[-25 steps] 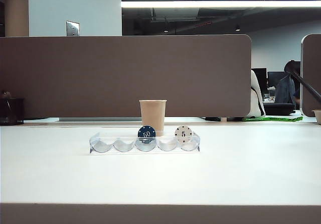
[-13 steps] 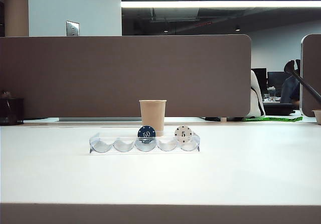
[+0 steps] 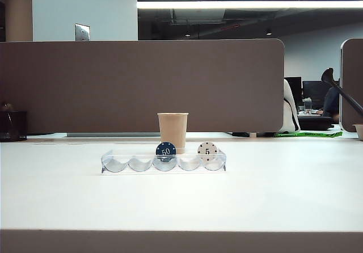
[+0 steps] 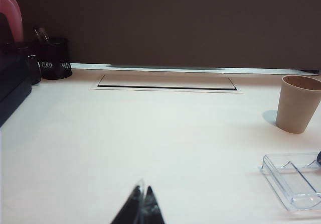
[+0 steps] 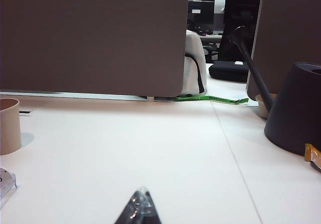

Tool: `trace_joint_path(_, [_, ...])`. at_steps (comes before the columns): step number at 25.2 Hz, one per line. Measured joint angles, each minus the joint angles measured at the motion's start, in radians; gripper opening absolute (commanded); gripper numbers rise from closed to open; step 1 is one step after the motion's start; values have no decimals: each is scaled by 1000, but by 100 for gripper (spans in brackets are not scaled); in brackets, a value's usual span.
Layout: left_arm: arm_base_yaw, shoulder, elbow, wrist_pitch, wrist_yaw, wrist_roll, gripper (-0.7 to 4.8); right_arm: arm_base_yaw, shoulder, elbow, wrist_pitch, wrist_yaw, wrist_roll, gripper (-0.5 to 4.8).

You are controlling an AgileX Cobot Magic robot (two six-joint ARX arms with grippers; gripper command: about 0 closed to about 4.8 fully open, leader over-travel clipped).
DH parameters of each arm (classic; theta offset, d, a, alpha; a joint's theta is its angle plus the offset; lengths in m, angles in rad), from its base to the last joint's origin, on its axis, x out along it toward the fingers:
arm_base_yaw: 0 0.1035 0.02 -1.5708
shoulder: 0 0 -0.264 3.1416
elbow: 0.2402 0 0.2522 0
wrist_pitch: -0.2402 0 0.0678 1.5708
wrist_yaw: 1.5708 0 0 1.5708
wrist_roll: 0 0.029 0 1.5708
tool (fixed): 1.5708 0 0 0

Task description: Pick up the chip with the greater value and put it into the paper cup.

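Exterior view, from my remote station: the paper cup (image 3: 172, 129) stands upright on the white table (image 3: 181, 199), just behind a clear plastic chip rack (image 3: 163, 161) that holds two chips on edge, a blue chip marked 50 (image 3: 165, 150) near the middle and a white chip marked 5 (image 3: 207, 150) toward the rack's right end. I find no black 100 chip in any picture, so of the pair on show the blue 50 carries the greater value, and I judge it the one to lift. Neither arm reaches into this view. The left wrist view shows the left gripper (image 4: 143, 209) low over bare table, its dark fingertips pressed together and holding nothing, with the cup (image 4: 298, 103) and one end of the rack (image 4: 293, 180) well off to the side. The right wrist view shows the right gripper (image 5: 140, 210) likewise closed and empty, looking across the table toward a grey partition (image 5: 93, 38) and a dark watering can (image 5: 296, 108), the cup (image 5: 9, 125) and a corner of the rack (image 5: 6, 180) just at the picture's edge. By my reading nothing of the job is done: the approach, the grasp, the carry and the drop into the cup all remain.
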Motion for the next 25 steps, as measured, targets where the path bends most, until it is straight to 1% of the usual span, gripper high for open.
trace_joint_path(25, [0, 0, 0, -24, 0, 0, -5, 0, 0, 0, 0, -7, 0, -5])
